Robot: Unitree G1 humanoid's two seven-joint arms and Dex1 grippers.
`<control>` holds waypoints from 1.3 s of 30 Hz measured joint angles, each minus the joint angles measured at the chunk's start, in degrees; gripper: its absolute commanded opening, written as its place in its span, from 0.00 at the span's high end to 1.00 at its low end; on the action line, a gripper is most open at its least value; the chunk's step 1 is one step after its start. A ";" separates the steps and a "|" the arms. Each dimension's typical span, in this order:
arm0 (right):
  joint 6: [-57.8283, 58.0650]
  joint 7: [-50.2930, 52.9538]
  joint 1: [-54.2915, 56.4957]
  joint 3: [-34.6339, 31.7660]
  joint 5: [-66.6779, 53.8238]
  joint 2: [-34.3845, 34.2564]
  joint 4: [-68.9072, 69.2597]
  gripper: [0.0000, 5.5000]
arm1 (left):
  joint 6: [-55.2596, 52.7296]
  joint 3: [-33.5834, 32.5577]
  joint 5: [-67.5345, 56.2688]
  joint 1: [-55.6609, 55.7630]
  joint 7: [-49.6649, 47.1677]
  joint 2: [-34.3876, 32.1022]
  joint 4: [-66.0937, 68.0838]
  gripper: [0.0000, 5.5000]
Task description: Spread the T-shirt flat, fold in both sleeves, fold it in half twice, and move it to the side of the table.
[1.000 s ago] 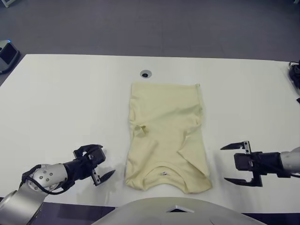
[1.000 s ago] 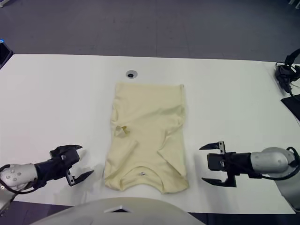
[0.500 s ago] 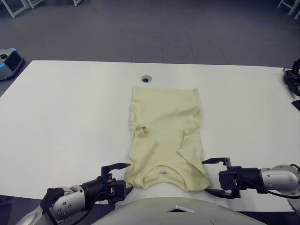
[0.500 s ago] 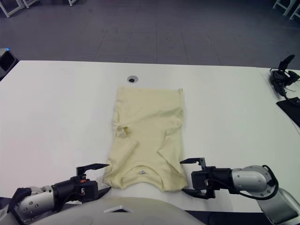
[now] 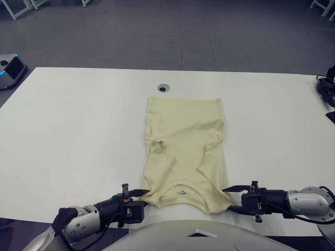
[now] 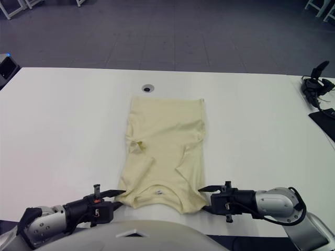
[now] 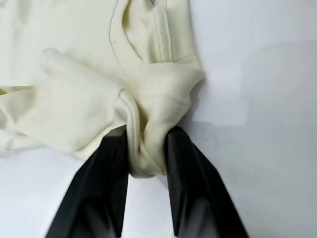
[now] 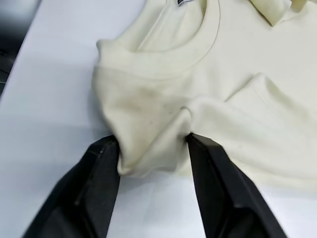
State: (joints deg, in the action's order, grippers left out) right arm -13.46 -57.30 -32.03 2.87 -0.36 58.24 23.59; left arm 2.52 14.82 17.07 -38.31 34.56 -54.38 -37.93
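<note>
There is one T-shirt [image 5: 184,141]. It is pale yellow and lies on the white table [image 5: 73,130], near the middle and close to the near edge. Its long side runs from near to far. The collar [image 5: 180,185] points to the near edge. The straight bottom hem is at the far end, just beside one small round hole [image 5: 163,88] in the table.

The shirt looks narrow. One sleeve [image 5: 155,144] is folded in on top of the left side, and the other sleeve [image 5: 212,157] is folded in on top of the right side. The cloth has some bumps and wrinkles there.

There are two grippers, and each has two black fingers. The left gripper [image 7: 146,144] is at the near left corner of the shirt, by the collar. It pinches a bunched fold of cloth between its fingers. The right gripper [image 8: 151,144] is at the near right corner. A thick fold of cloth fills the gap between its fingers and touches both, so it holds the shirt too.

From the head views, the left gripper [image 5: 142,196] and right gripper [image 5: 229,198] lie low and flat, and the lower fingers are hard to make out.

Some black things [image 6: 315,83] sit at the far right of the table. The picture edge cuts them off, so what they are is hard to tell.
</note>
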 measured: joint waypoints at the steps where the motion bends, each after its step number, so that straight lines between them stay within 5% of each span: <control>1: -0.01 -0.46 0.04 -0.10 -0.38 0.09 -0.01 0.73 | 0.00 0.00 0.45 0.00 0.02 0.00 0.00 0.91; 4: -0.24 -2.55 0.43 -0.17 -1.69 0.87 -0.21 0.82 | -0.27 -0.01 0.72 -0.01 0.74 0.00 -0.12 1.00; 10: 6.21 -9.56 1.71 -2.08 -10.56 4.99 4.05 1.00 | -6.25 -1.33 -3.14 -0.58 7.09 -0.79 -4.54 1.00; 17: 27.31 -19.03 -0.45 -6.88 -26.05 14.08 12.73 1.00 | -17.54 -5.61 -17.38 -3.06 18.56 -4.53 -13.35 1.00; 25: 38.87 -24.24 1.39 -9.27 -32.47 17.03 13.40 1.00 | -29.92 -15.03 -39.69 4.48 24.80 -5.06 -16.65 1.00; 30: 46.47 -24.74 20.07 -7.16 -37.89 16.33 5.56 1.00 | -35.51 -18.96 -52.74 17.83 27.38 -5.07 -11.48 1.00; 39: 51.40 -25.88 59.93 7.07 -31.72 0.67 -19.75 1.00 | -42.82 -15.46 -59.86 54.05 30.85 -0.89 14.51 1.00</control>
State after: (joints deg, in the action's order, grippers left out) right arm 37.94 -83.18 27.90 9.94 -32.09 58.90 3.85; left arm -40.30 -0.64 -42.79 15.75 65.40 -55.27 -23.41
